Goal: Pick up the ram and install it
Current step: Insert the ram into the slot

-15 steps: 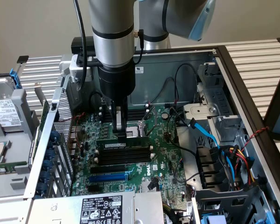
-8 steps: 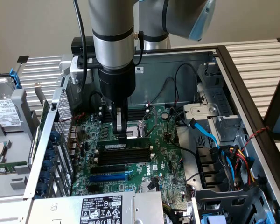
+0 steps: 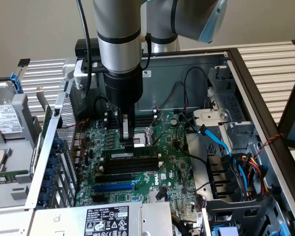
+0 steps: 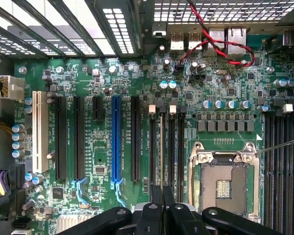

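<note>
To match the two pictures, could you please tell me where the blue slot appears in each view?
Exterior view: blue slot lies low in the picture, nearer the camera than the hand.
Wrist view: blue slot runs between black slots.
Shared landmark: the hand.

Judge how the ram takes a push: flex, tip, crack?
Likely stiff lengthwise but thin, so the ram could bow if pressed mid-span, where the shut gripper sits. Standing on edge in its slot, it probably won't tip. Bare circuit board, so probably fragile.
</note>
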`<move>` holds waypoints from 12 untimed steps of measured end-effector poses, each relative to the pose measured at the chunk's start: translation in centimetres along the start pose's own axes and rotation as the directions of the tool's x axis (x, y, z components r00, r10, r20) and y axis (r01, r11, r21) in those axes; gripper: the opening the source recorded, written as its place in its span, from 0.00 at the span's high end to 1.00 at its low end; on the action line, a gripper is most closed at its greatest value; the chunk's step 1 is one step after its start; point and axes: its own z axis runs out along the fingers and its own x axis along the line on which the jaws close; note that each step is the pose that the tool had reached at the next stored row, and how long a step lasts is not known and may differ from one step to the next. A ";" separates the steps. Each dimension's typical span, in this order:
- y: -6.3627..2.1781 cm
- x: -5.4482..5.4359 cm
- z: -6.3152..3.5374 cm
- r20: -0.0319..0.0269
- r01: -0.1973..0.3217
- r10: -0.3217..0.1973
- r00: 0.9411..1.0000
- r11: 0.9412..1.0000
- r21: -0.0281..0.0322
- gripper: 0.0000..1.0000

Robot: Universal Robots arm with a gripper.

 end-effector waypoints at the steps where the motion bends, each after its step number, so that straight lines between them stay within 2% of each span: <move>1: 0.00 0.0 0.00 -0.001 -0.001 0.001 1.000 1.000 0.000 0.88; 9: -0.01 0.3 0.04 -0.002 -0.015 0.015 1.000 1.000 0.000 0.88; 12: -0.01 0.3 0.05 -0.004 -0.018 0.018 1.000 1.000 0.000 0.88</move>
